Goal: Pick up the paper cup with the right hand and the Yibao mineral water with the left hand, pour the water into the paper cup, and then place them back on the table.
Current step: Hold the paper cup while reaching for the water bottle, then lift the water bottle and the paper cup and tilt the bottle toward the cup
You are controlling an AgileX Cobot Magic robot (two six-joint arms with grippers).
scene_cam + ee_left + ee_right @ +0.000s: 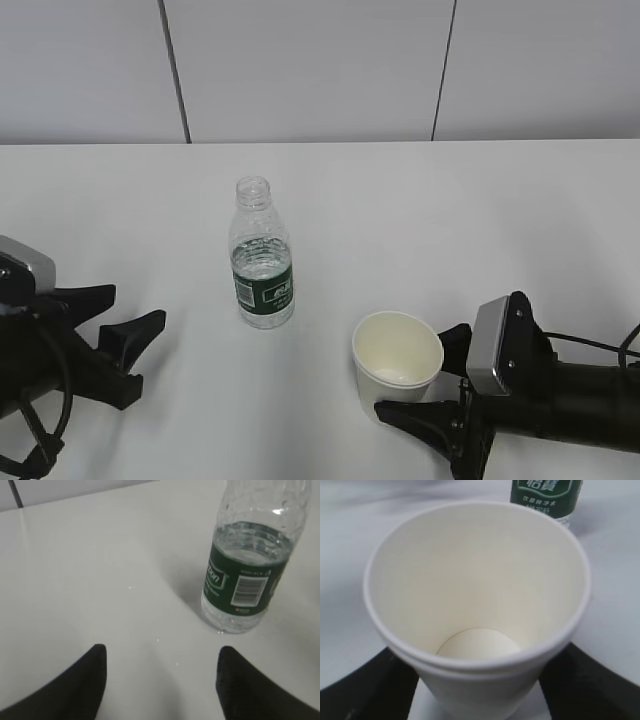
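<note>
The right hand (425, 385) bracketed the empty paper cup (397, 362) with parted fingers, apparently for gripping, while the left hand (118, 347), also spread, faced the upright Yibao mineral water (262, 256) mid-table.

The exterior view looks down at a slant across the table (400, 200). Both wrist views sit low and close, sharing the Yibao mineral water (247, 565) at upper right.
</note>
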